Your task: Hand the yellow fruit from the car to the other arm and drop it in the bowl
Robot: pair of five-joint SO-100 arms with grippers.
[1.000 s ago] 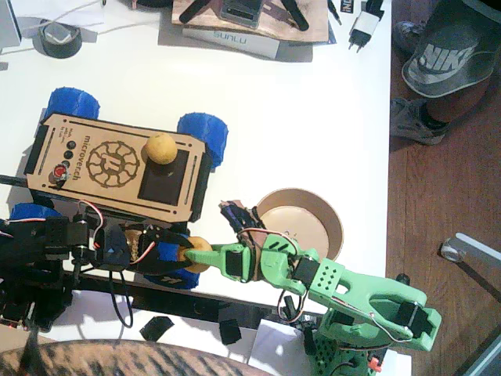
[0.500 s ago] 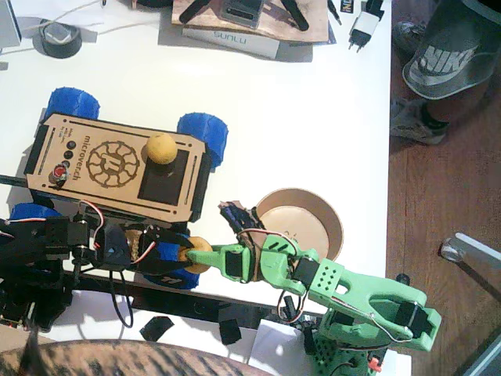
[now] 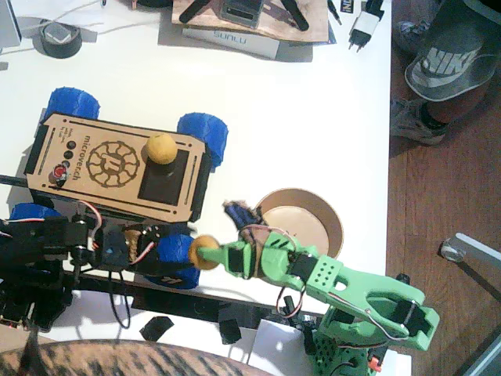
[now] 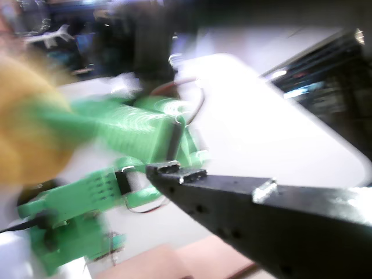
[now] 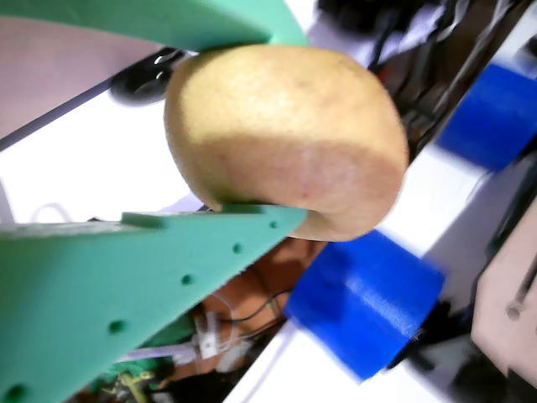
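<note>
White table (image 3: pixel 313 117) and blue wheels lie beyond the right gripper (image 3: pixel 213 254) clamping the yellow fruit (image 3: pixel 203 252).

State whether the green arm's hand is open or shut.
Shut: the right hand has its green fingers pressed on both sides of the yellow fruit.

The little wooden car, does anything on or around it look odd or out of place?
Nothing looks broken or spilled. One oddity: a yellow fruit sits loose on the car, half over its black panel. A second fruit is off the car, clamped in the green gripper near a blue wheel.
</note>
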